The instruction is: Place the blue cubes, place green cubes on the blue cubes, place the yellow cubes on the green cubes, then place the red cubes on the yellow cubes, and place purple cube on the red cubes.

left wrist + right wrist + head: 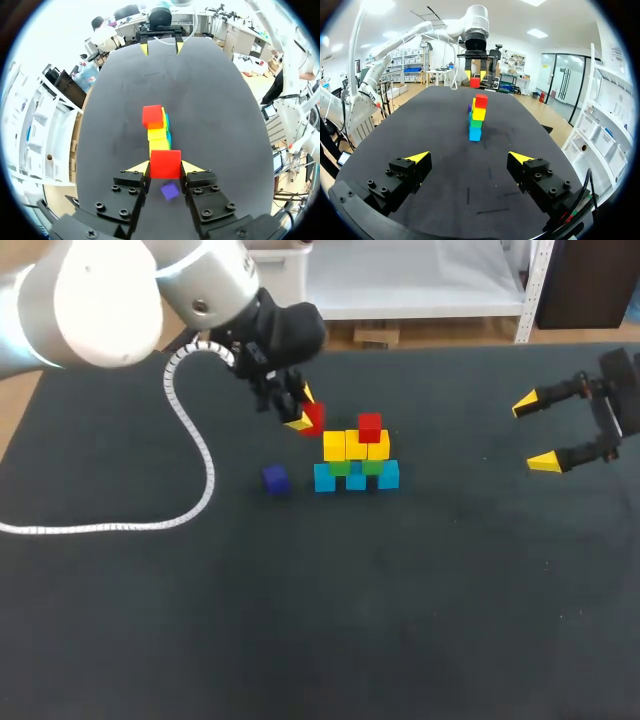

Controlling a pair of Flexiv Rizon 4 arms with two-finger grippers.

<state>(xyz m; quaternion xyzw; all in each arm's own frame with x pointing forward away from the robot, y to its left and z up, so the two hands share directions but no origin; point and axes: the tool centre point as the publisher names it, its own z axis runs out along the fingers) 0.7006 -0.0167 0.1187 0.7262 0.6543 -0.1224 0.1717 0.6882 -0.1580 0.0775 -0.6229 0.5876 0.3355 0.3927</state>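
**Red cube held beside the stack**

The left gripper (299, 408) is clamped on a red cube (165, 163) at the stack's 10 o'clock. The stack is blue cubes (356, 478), green cubes (340, 468), yellow cubes (356, 444) and a top red cube (369, 427). The purple cube (275, 479) lies on the table (400, 600) at the stack's 9 o'clock. The right gripper (536, 431), jaws apart, hangs well off at 3 o'clock.

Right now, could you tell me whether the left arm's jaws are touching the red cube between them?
Touching. The left wrist view shows the left jaws pressing the red cube from both sides, with no gap at either tip.
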